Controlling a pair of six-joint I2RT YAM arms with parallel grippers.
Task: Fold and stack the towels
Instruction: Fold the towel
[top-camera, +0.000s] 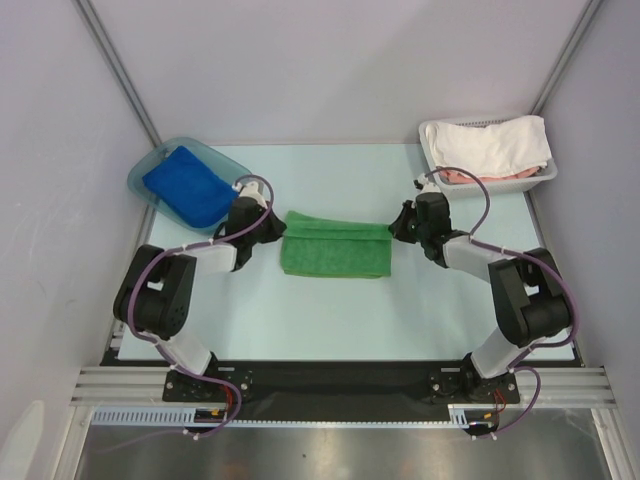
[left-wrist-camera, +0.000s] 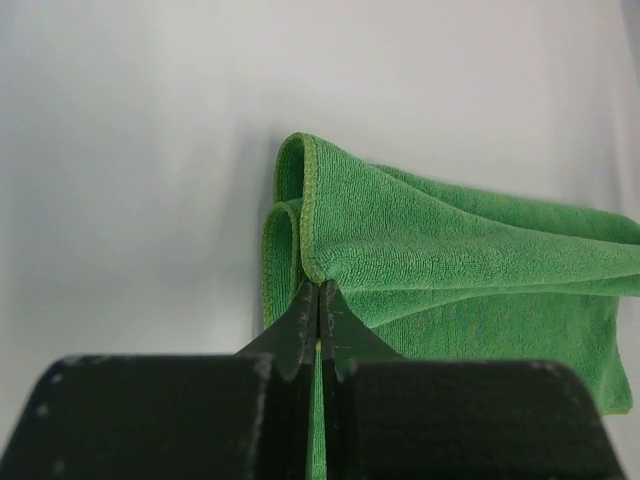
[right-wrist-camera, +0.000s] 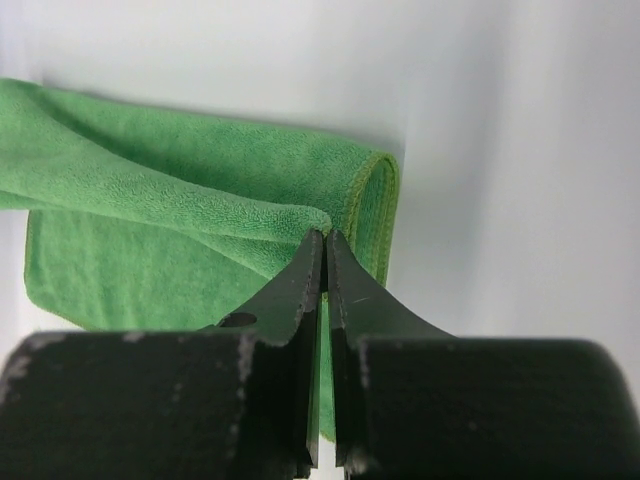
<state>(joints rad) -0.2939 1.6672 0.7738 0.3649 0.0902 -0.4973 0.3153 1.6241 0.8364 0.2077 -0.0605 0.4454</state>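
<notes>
A green towel (top-camera: 335, 246) lies folded in the middle of the table, its far edge lifted. My left gripper (top-camera: 272, 229) is shut on the towel's far-left corner; the left wrist view shows its jaws (left-wrist-camera: 319, 290) pinching the hemmed corner of the green towel (left-wrist-camera: 450, 250). My right gripper (top-camera: 398, 225) is shut on the far-right corner; the right wrist view shows the jaws (right-wrist-camera: 325, 240) pinching the green towel (right-wrist-camera: 180, 210). A royal blue towel (top-camera: 188, 184) lies folded in a clear blue tray (top-camera: 148, 165) at the far left. The purple towel is out of view.
A white basket (top-camera: 545, 172) at the far right corner holds a white cloth (top-camera: 495, 142) over a pinkish item (top-camera: 458, 176). Grey walls close in the table on the left, back and right.
</notes>
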